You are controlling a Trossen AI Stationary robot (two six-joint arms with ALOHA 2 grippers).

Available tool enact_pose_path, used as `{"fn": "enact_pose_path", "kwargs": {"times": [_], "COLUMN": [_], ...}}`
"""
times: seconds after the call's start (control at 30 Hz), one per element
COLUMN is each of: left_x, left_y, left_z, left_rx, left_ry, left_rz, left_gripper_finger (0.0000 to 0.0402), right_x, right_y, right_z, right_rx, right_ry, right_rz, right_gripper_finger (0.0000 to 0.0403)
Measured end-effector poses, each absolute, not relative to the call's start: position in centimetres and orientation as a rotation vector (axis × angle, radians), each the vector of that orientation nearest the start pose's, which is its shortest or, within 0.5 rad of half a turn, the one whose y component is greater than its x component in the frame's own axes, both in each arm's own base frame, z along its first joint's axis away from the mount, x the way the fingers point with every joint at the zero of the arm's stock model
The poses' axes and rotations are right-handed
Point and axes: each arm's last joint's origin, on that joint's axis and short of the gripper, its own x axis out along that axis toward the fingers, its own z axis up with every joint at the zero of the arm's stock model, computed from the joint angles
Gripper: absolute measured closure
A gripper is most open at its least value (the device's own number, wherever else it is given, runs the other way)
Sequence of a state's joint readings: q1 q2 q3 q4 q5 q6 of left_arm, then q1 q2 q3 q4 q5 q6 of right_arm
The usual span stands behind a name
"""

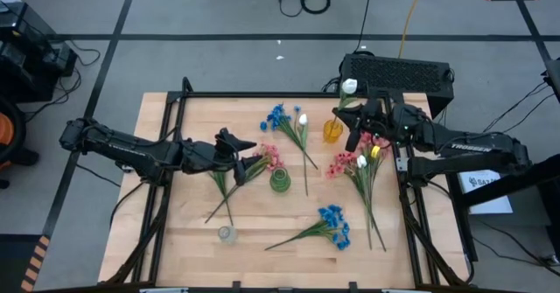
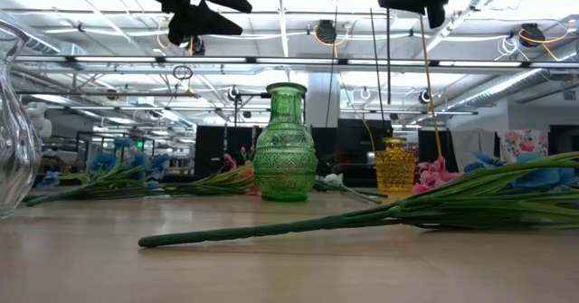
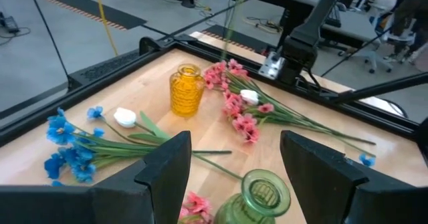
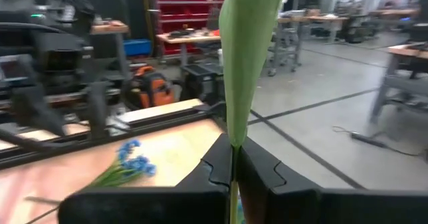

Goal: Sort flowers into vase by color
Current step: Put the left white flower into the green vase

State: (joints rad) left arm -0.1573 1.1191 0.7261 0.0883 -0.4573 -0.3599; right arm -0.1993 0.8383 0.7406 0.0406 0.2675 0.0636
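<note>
My right gripper (image 1: 357,120) is raised near the table's far right, shut on a white-bud flower (image 1: 349,87) close to the yellow vase (image 1: 332,130). My left gripper (image 1: 245,148) hovers open above a pink spray (image 1: 268,158) next to the green vase (image 1: 278,181); in its wrist view the green vase (image 3: 261,196) stands between and below the fingers. A clear vase (image 1: 227,233) stands near the front edge. Lying flat on the table are a blue spray with a white bud (image 1: 280,118), another blue spray (image 1: 332,225) and a pink bunch (image 1: 346,163). My right gripper pinches the white flower's green stem (image 4: 234,154) between its two fingers, just under a long leaf (image 4: 247,57). The fingers come level from the table's right and lie across the stem. The flower is lifted clear and upright, bud on top, its thin stem (image 3: 229,23) hanging down.
The wooden table has a black frame rail (image 1: 262,94) around it, and a black box (image 1: 398,73) stands at its far right corner. A long green stem (image 2: 271,232) lies across the front. Bare wood (image 1: 184,232) shows at the near left.
</note>
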Motion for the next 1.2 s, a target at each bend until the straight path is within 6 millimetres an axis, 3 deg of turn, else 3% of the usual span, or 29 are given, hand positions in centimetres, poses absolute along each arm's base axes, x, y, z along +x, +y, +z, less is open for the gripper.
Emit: {"fn": "enact_pose_path", "kwargs": {"times": [0.33,0.5,0.93,1.2], "left_x": [24.2,24.2,24.3,24.4], "left_y": [-2.6,-2.6,-2.6,-2.5], "left_z": [27.5,27.5,27.4,27.1], "left_rx": [-0.262,-0.261,-0.235,-0.231], "left_ry": [0.235,0.235,0.24,0.254], "left_rz": [0.343,0.343,0.345,0.349], "left_gripper_finger": [0.0164,0.0164,0.0164,0.0164], "right_x": [17.7,17.7,19.6,22.6], "right_y": [-6.3,-6.5,-3.1,-0.6], "right_z": [32.7,32.4,33.4,32.7], "right_rx": [0.018,0.079,0.216,0.266], "right_ry": [0.092,0.098,-0.041,-0.083], "right_rz": [-0.583,-0.573,-0.212,-0.083], "right_gripper_finger": [0.0399,0.0399,0.0399,0.0399]}}
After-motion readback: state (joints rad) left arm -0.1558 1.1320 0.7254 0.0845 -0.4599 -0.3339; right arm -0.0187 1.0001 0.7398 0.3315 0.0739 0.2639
